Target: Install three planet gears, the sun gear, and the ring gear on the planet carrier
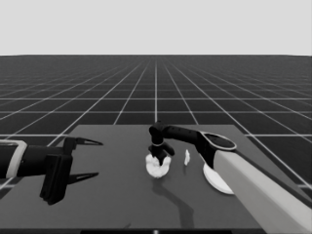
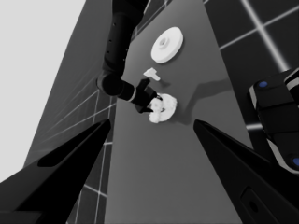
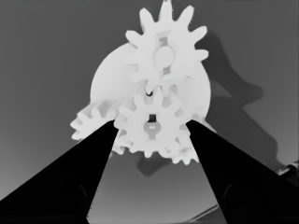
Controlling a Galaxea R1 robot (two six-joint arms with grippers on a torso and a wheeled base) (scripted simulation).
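Jaws of the left gripper [image 1: 92, 158] stand parted over the near left end of the surface [image 1: 112, 204], holding nothing — that arm waits at the edge. Farther in, near the middle, the right gripper [image 1: 160, 158] points down onto the smaller round part [image 1: 157, 168], the planet carrier of the task. Its wrist view shows the black fingers [image 3: 88, 177] set on either side of one small gear [image 3: 150, 126], touching or all but touching its teeth, so the jaws look closed on that gear. Whether the gear is already seated I cannot tell. A second gear [image 3: 164, 51] sits on the carrier beyond it, its teeth meshing with the first, and parts of two more gears [image 3: 91, 126] peep out beside the fingers.

These gears should be light, stiff and smooth — likely to slip or tip if pinched on the tooth tips alone. Judging from the grasp, the best hold is across the toothed rim, keeping the centre hole free.

Just beside the carrier, toward the right, a thin white piece [image 1: 186, 157] stands upright. Beyond that arm's pale forearm lies the larger round part [image 1: 214, 181], the ring gear, not yet placed
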